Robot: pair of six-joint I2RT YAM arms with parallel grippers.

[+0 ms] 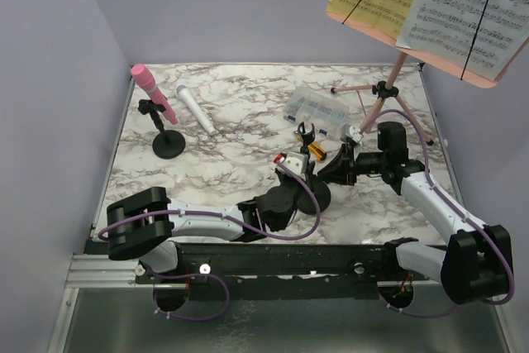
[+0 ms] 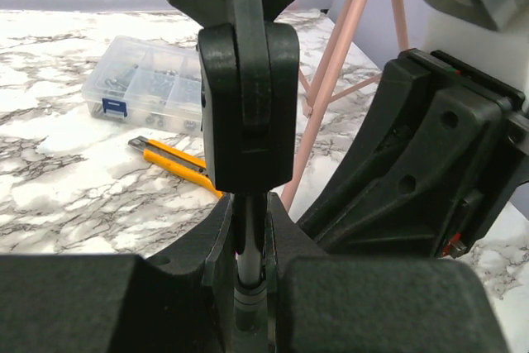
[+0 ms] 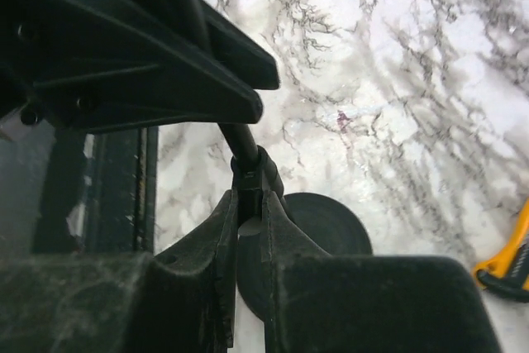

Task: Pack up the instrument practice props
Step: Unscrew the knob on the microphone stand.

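The left end effector (image 2: 248, 258) is pinched almost closed on the thin stem of the near mic holder (image 2: 240, 113), just under its black clip. The right end effector (image 3: 250, 217) is nearly closed on the same stem lower down, well above the round base (image 3: 326, 221). Whether the base rests on the bench (image 1: 240, 93) I cannot tell.

With both grips so close together, the holder likely has to be folded or taken apart. One grip should stay fixed while the other turns slowly about the stem's axis, so the thin stem does not bend or slip.

The utility knife (image 2: 178, 159) and clear box (image 2: 145, 84) lie just beyond. The music rack (image 1: 380, 93) with its sheet-music pages (image 1: 467, 10) stands further back. The pink microphone (image 1: 153, 88) and white microphone (image 1: 197, 112) wait far left.
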